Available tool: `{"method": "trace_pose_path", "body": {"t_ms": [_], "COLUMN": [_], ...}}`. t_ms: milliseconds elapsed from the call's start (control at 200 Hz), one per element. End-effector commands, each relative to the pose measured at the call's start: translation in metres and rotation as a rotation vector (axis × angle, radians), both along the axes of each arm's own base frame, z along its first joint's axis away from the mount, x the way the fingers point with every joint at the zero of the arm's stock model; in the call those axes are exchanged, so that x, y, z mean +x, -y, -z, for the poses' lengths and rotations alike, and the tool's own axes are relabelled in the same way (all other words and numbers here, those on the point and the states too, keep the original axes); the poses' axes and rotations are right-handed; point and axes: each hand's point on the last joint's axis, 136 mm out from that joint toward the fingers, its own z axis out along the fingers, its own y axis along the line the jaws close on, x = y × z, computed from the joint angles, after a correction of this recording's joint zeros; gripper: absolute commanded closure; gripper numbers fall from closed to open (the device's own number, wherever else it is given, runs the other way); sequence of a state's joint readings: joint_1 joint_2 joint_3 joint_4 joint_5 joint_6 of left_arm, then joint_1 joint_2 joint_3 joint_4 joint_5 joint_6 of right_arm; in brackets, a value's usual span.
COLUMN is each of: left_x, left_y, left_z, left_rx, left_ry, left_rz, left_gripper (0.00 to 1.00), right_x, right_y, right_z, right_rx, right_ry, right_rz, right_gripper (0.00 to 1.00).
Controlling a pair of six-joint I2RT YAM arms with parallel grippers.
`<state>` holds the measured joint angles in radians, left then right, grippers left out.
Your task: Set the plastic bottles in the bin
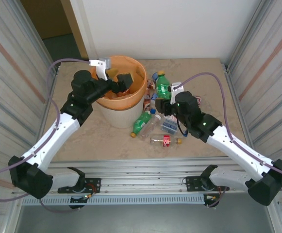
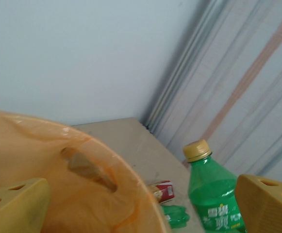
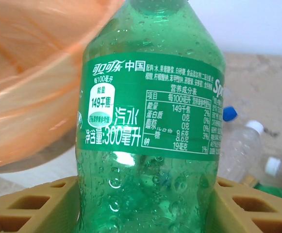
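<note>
The bin [image 1: 112, 115] is an off-white bucket lined with an orange bag, standing at the back left of the table. My left gripper [image 1: 119, 77] hangs open over its mouth with nothing between the yellow fingers [image 2: 15, 206]. My right gripper [image 1: 163, 98] is shut on an upright green bottle [image 1: 162, 87] with a yellow cap, just right of the bin. In the right wrist view this green bottle [image 3: 150, 121] sits squeezed between both pads [image 3: 31, 208], and the bin [image 3: 29, 73] is at the left. Several more plastic bottles [image 1: 153, 127] lie on the table in front.
A lying green bottle [image 1: 141, 123], a clear one with a red label [image 1: 164, 140] and a blue-labelled one [image 1: 169, 125] crowd the table under my right arm. Corrugated walls close both sides. The left wrist view catches the bin rim [image 2: 107, 165] and the held green bottle [image 2: 213, 194].
</note>
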<state>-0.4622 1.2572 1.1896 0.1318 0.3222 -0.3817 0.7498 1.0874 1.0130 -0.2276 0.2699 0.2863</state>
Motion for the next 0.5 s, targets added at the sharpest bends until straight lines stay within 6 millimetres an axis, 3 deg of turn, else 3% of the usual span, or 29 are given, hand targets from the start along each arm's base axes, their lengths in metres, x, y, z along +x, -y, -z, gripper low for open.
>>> {"method": "trace_pose_path", "body": {"t_ms": [0,210,491], "left_x": [-0.013,-0.015,-0.017], "left_y": [0.021,0.048,0.069], "left_z": [-0.029,-0.029,-0.028], "left_rx": [-0.043,-0.053,-0.089], "left_ry": [0.059,0.041,0.011], "left_rz": [0.108,0.196,0.293], "left_gripper": [0.03,0.09,0.28], "right_x": [-0.007,-0.021,-0.027], "right_y": [-0.010,-0.032,-0.047], "right_z": [-0.022,-0.038,-0.049], "right_rx": [-0.035,-0.063,-0.105], "right_ry": [0.120,0.204,0.263], "right_rz": [-0.054,-0.139,-0.181], "right_gripper": [0.58,0.58,0.57]}}
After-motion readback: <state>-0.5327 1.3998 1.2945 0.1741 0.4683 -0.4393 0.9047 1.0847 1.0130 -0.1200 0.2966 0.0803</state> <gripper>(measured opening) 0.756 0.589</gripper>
